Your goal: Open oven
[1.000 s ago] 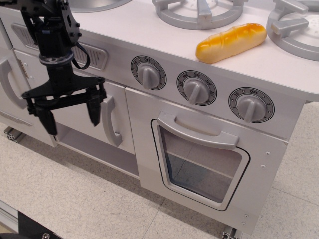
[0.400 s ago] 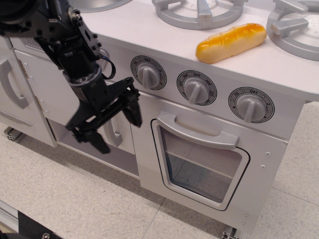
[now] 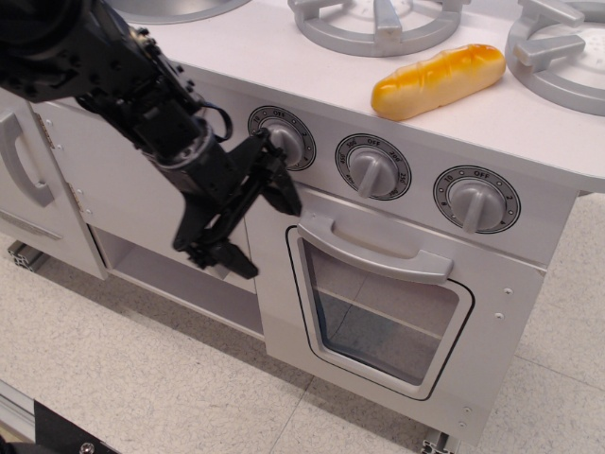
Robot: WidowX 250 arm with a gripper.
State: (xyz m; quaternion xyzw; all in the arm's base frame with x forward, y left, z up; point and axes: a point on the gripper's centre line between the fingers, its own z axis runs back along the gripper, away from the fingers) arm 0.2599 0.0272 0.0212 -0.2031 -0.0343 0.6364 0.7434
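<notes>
1. The black gripper [image 3: 253,230] hangs in front of the toy kitchen with its two fingers spread wide apart and nothing between them; one fingertip [image 3: 288,201] points down and right, the other sits lower and to the left.
2. The arm [image 3: 113,80] carrying it reaches in from the upper left, with a black cable looped at the wrist.
3. Just right of the gripper is the oven [image 3: 383,303], light grey, its door shut flush with the cabinet front. The upper fingertip lies close to the left end of the wide horizontal bar handle [image 3: 376,248]; whether it touches cannot be told.
4. Below that handle, and to the gripper's lower right, the rounded window [image 3: 383,317] shows a pale interior.
5. Behind and left of the gripper, a narrower cabinet door [image 3: 123,203] is partly hidden by the arm; an open shelf gap runs beneath it.
6. Above and right of the gripper, three grey knobs [image 3: 373,168] sit in a row, the leftmost just beside the upper finger.
7. Farther up and right, on the white countertop [image 3: 274,47], a glossy bread roll [image 3: 438,81] lies between grey burner rings [image 3: 376,21].
</notes>
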